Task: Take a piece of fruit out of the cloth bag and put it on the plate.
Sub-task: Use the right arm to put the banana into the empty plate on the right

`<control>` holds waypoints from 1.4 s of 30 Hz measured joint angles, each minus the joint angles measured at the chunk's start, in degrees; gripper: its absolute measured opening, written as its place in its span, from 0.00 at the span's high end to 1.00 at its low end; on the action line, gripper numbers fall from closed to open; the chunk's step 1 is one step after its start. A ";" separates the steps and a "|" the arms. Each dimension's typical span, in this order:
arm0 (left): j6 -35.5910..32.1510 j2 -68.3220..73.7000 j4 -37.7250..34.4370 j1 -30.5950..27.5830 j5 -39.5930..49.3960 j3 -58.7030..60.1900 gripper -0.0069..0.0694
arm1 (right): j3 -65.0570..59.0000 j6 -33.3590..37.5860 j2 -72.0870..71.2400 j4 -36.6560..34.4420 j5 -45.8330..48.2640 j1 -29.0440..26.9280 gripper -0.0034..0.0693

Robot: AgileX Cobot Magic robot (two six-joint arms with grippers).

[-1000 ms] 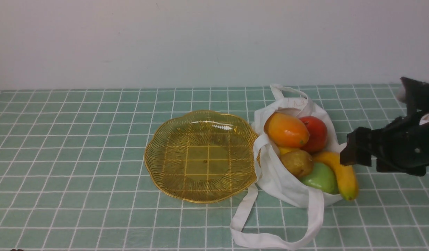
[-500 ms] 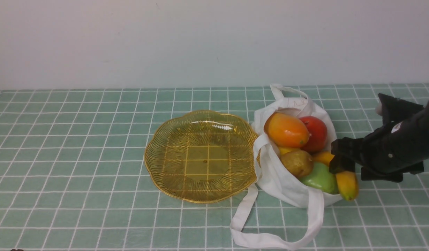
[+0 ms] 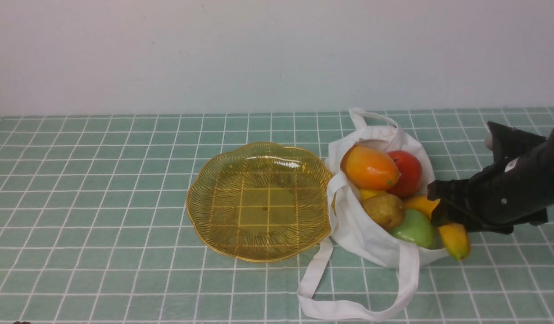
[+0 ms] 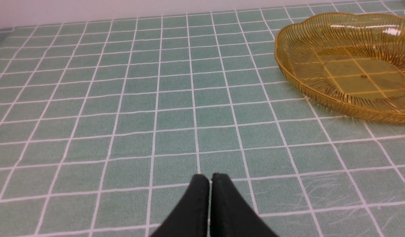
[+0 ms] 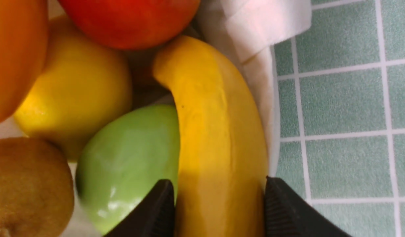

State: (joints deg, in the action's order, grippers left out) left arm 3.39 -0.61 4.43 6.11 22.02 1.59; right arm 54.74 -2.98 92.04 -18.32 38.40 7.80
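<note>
The yellow banana (image 3: 455,240) lies at the right edge of the white cloth bag (image 3: 367,238), its greenish tip sticking out past the cloth. My right gripper (image 3: 441,216) has come in from the right and its jaws sit against both sides of the banana (image 5: 215,131), as the right wrist view (image 5: 219,184) shows. The amber scalloped plate (image 3: 259,202) stands empty just left of the bag. My left gripper (image 4: 209,176) is shut and empty above bare tablecloth, with the plate (image 4: 347,65) off to one side; it is out of the front view.
The bag also holds an orange mango (image 3: 369,167), a red apple (image 3: 407,171), a brown pear (image 3: 384,209), a green fruit (image 3: 414,229) and a lemon (image 5: 74,92). A long strap (image 3: 349,310) loops toward the table's front edge.
My right gripper has moved left and down onto the banana and closed around it. The banana's tip has shifted slightly right. The left arm has not moved.
</note>
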 joint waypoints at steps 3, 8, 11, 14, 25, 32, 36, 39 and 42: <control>0.00 0.00 0.00 0.00 0.00 0.00 0.92 | 0.00 0.00 -2.89 0.74 1.63 0.00 0.51; 0.00 0.00 0.00 0.00 0.00 0.00 0.92 | 0.00 0.00 -6.81 2.35 2.96 0.00 0.51; 0.00 0.00 0.00 0.00 0.00 0.00 0.92 | 0.00 0.00 -9.76 3.59 4.09 0.00 0.51; 0.00 0.00 0.00 0.00 0.00 0.00 0.92 | 0.00 0.00 -12.44 5.59 5.83 0.00 0.51; 0.00 0.00 0.00 0.00 0.00 0.00 0.92 | 0.00 -1.84 -25.81 15.41 18.98 0.00 0.51; 0.00 0.00 0.00 0.00 0.00 0.00 0.92 | -0.99 -8.59 -36.63 16.02 21.34 0.00 0.51; 0.00 0.00 0.00 0.00 0.00 0.00 0.92 | -6.24 -9.72 -43.23 8.88 15.13 0.00 0.51; 0.00 0.00 0.00 0.00 0.00 0.00 0.92 | -10.31 -4.29 -45.03 -0.91 9.86 0.00 0.51; 0.00 0.00 0.00 0.00 0.00 0.00 0.92 | -11.62 1.56 -44.36 -9.03 7.19 0.00 0.51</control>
State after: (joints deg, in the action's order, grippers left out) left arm 3.39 -0.61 4.43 6.11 22.02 1.59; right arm 43.11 -1.42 47.68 -27.35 45.59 7.80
